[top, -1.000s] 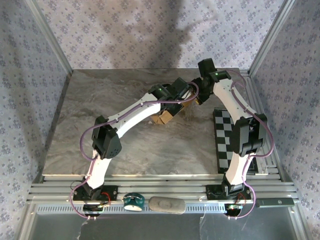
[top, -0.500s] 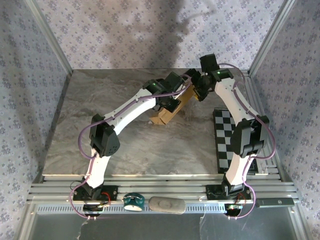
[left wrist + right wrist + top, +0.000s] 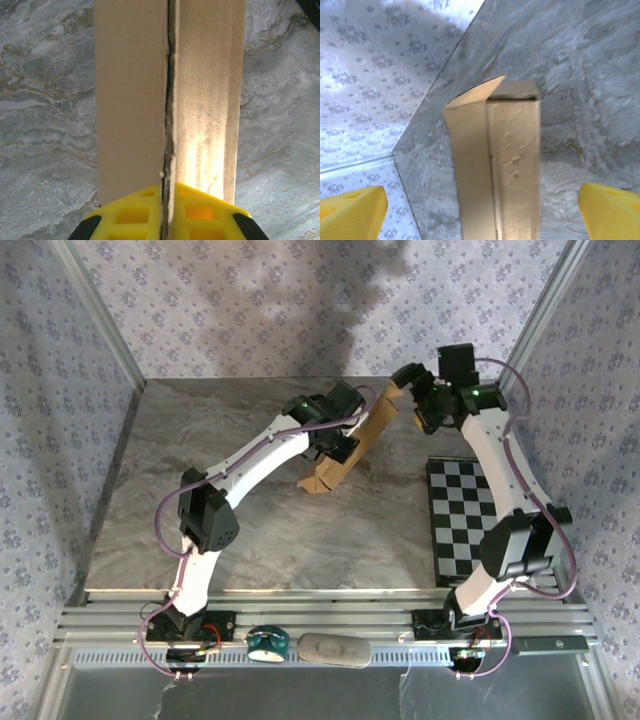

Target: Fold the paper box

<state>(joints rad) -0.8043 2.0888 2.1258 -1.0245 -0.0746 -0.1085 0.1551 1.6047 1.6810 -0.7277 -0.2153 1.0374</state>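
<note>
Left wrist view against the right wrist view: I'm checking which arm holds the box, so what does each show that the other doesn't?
Left wrist: the left gripper, yellow fingers shut on the paper box, pinching two cardboard layers along a seam.
Right wrist: the right gripper open, its fingers wide on either side of the box's end, touching nothing; an angled flap at that end; the patterned wall.
Both: the tan box with the marble table behind it.

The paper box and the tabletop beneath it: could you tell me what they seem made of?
The paper box looks like plain tan cardboard, matte, with a fibrous cut edge. The tabletop looks like grey veined marble or a marble-print laminate; I cannot tell which.
</note>
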